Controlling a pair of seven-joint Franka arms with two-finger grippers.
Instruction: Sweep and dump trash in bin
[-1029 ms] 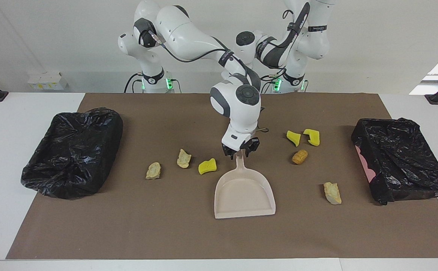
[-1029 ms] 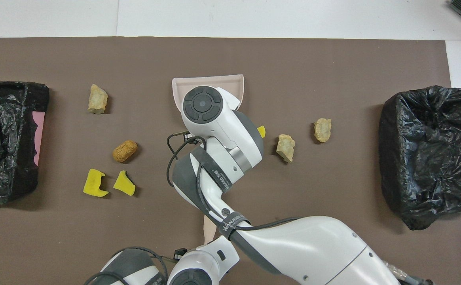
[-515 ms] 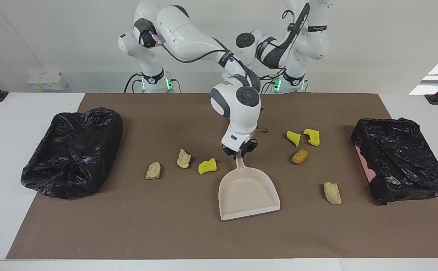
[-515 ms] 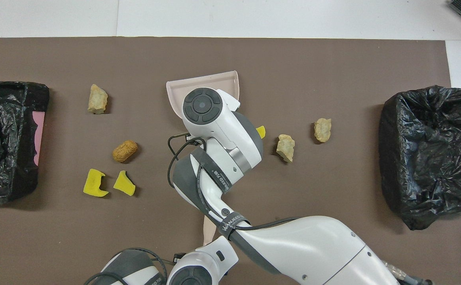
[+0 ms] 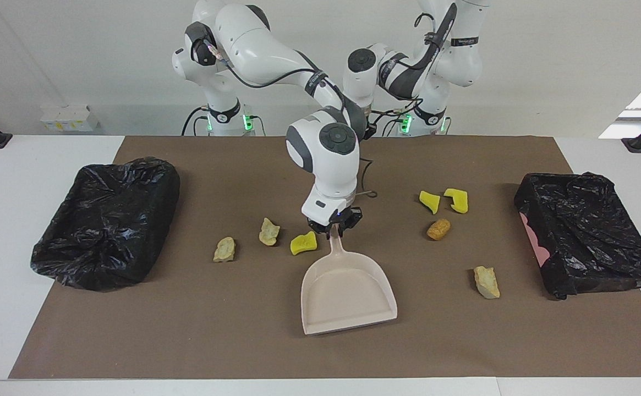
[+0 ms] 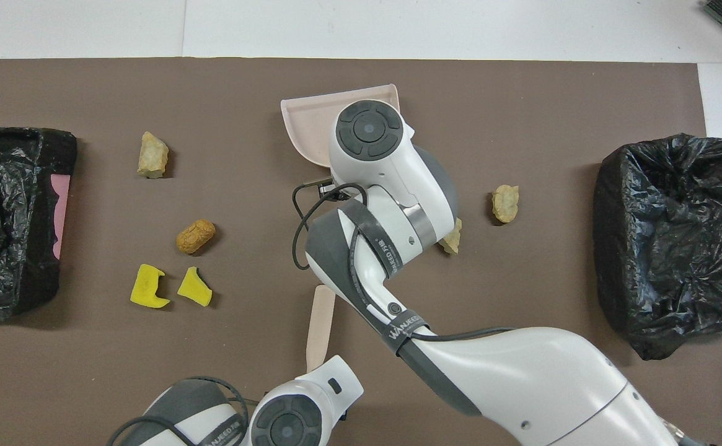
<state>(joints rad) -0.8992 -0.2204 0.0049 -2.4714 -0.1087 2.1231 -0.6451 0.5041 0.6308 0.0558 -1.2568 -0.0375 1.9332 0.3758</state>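
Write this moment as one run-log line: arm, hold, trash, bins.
right hand: shut on dustpan handle | left hand: shut on another beige handle | trash: seven lumps loose on mat, none in pan | two black-lined bins at table ends

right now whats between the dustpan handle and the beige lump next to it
In the facing view, one yellow sponge chunk lies between the dustpan handle, held by the right gripper, and the beige lump.

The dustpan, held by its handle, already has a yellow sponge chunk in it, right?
No. The facing view shows the dustpan empty; the nearest yellow chunk lies on the mat beside its handle. The right gripper does hold the handle.
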